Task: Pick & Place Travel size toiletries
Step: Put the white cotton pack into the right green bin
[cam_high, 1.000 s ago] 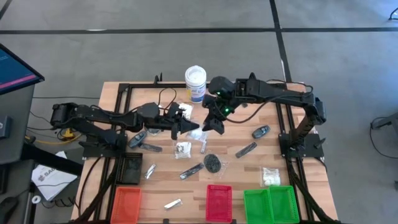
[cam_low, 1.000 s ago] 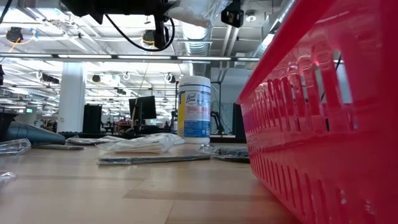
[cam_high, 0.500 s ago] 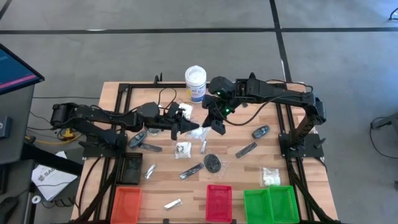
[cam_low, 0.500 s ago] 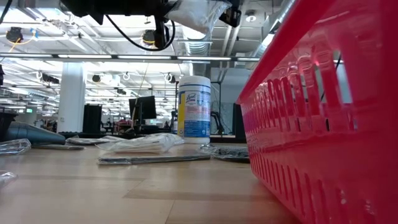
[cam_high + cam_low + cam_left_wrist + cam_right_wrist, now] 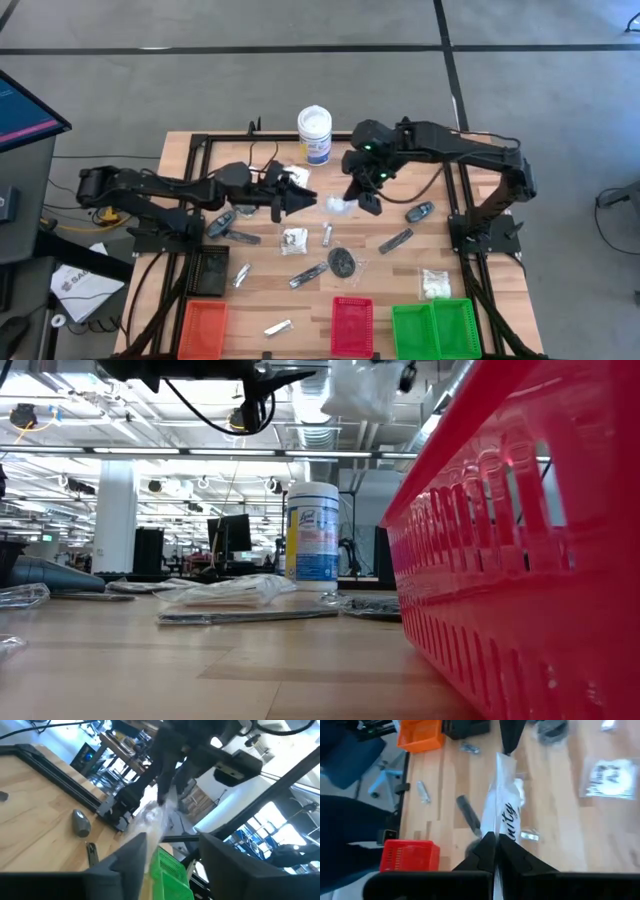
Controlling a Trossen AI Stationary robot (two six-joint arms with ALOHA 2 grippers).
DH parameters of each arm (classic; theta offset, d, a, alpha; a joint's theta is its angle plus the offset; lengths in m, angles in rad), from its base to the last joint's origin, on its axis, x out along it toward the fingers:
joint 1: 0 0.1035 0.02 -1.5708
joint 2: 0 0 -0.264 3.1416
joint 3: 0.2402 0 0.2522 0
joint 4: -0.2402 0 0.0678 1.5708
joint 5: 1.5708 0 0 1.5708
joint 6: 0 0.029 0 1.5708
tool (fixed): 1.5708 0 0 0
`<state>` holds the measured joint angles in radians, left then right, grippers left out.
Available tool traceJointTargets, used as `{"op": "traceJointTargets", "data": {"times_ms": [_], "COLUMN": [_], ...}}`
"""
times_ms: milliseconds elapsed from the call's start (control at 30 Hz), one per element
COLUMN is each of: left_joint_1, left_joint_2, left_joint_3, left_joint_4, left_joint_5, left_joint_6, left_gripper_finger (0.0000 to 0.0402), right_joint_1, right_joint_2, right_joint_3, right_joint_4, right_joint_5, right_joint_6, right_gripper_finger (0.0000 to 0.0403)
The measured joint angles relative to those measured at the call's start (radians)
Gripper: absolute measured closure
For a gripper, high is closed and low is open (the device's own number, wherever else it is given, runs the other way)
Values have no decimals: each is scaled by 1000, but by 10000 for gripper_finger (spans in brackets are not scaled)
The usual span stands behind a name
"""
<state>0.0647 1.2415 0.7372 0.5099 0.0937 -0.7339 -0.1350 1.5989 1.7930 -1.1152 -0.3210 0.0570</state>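
A clear packet with white contents hangs above the middle of the table, with my right gripper shut on it. The right wrist view shows the packet edge-on, with black writing. My left gripper stands open just to the packet's left, apart from it. In the left wrist view the packet is beyond its spread fingers. Other toiletries lie flat on the table: a dark disc, clear packets and slim dark sticks. My right gripper pinches one end of the packet between its two shut fingers. The packet stretches away from the fingertips, seen edge-on. In the low view it hangs high above the table, lifted clear.
A white tub with a blue label stands at the far edge. At the near edge stand an orange tray, a red tray and green trays. The red tray fills the right of the low view.
My right gripper has shut on the packet held by my left gripper. My left gripper has then opened and let go. My right gripper has carried the packet toward the table's right edge, clear of the table.
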Motion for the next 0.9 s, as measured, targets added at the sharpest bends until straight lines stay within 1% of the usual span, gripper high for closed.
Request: {"op": "traceJointTargets", "data": {"times_ms": [133, 267, 400, 567, 633, 700, 833, 900], "left_joint_1": [0, -19, -59, -127, -160, -196, -266, -294], "left_joint_2": [-6, -6, -6, -6, -6, -5, -5, -5], "left_joint_3": [0, 0, 0, 0, 0, 0, 0, 0], "left_joint_4": [-5, 0, -1, 1, 3, 6, 15, 16], "left_joint_5": [-7, -8, -8, -25, -57, -114, -248, -301], "left_joint_6": [-10, -38, -40, -38, -30, -26, -26, -26], "left_gripper_finger": [175, 164, 166, 179, 185, 191, 201, 206], "right_joint_1": [61, 178, 343, 602, 699, 789, 945, 1016], "right_joint_2": [-70, -137, -190, -214, -215, -218, -214, -202], "right_joint_3": [1, 1, 1, 1, -9, -29, -75, -90], "right_joint_4": [-108, -200, -312, -462, -450, -448, -459, -456], "right_joint_5": [116, 234, 360, 503, 534, 552, 555, 555], "right_joint_6": [67, 196, 389, 689, 764, 835, 980, 1014], "right_gripper_finger": [402, 402, 403, 403, 403, 403, 403, 403]}}
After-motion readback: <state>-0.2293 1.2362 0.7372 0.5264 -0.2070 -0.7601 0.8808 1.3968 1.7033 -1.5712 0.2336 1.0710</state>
